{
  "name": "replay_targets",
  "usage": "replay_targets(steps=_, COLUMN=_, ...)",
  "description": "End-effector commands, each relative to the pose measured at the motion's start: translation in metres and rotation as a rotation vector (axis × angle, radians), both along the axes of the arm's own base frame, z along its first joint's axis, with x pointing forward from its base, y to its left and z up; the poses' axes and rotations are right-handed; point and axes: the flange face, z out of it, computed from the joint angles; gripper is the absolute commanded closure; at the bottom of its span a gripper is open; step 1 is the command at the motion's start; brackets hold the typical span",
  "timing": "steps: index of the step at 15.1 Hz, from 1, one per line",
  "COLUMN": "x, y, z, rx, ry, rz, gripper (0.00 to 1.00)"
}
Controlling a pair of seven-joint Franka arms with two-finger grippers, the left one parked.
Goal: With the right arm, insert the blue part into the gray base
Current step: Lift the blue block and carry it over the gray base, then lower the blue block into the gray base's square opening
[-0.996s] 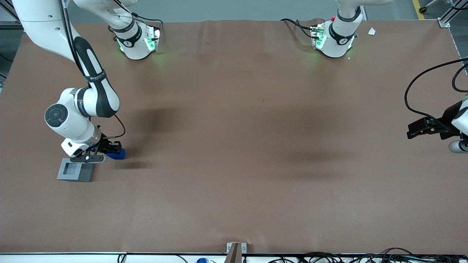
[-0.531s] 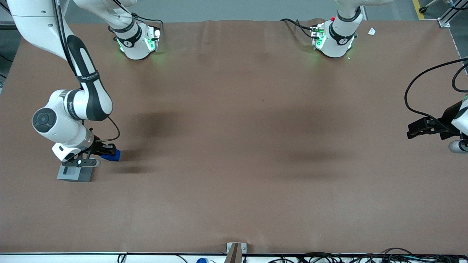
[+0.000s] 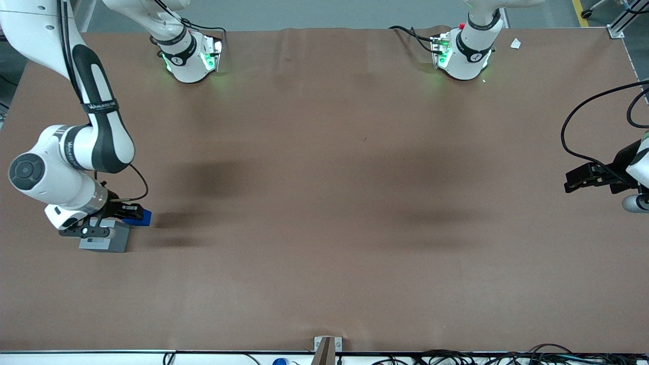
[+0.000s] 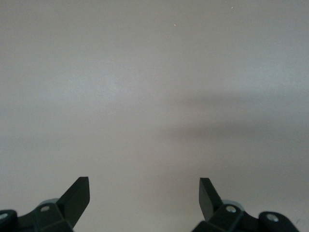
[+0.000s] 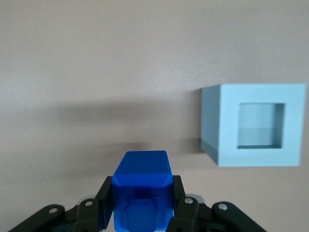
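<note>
Presently: black two-finger pincer (image 5: 142, 212) clamps the small bright-blue block (image 5: 143, 191), held above the brown surface (image 3: 324, 203). Light-gray square base (image 5: 254, 124) lies just beside, its recess facing upward, empty.

You've got the gripper (image 3: 133, 212) at the working arm's end of the table (image 3: 324, 203), blue part (image 5: 142, 191) between its fingers, above and just beside the gray base (image 5: 256, 124), w/ recess facing up.

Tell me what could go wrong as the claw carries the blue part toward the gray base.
Misalignment: in the right wrist view the blue part, held in the claw, sits off to the side of the gray base, so it might catch the recess rim. A bump could also shove the base, which lies loose on the table.
</note>
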Motion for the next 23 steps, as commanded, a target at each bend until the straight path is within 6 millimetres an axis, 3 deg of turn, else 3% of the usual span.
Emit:
replay_targets(steps=1, x=0.005, y=-0.020, z=0.020, rx=-0.014, ry=-0.020, rz=-0.010, gripper=0.99)
replay_targets(steps=3, x=0.015, y=-0.036, z=0.031, rx=-0.022, ry=-0.050, rz=-0.029, gripper=0.99)
replay_targets(steps=5, x=0.019, y=-0.052, z=0.030, rx=-0.030, ry=-0.044, rz=-0.045, gripper=0.99)
replay_targets(steps=8, x=0.023, y=-0.055, z=0.039, rx=-0.031, ry=-0.033, rz=-0.049, gripper=0.99)
replay_targets(steps=14, x=0.038, y=-0.102, z=0.034, rx=-0.034, ry=0.012, rz=-0.057, gripper=0.99)
replay_targets(steps=17, x=0.036, y=-0.115, z=0.029, rx=-0.034, ry=0.018, rz=-0.029, gripper=0.99)
replay_targets(steps=23, x=0.036, y=-0.119, z=0.019, rx=-0.026, ry=0.025, rz=-0.008, gripper=0.99)
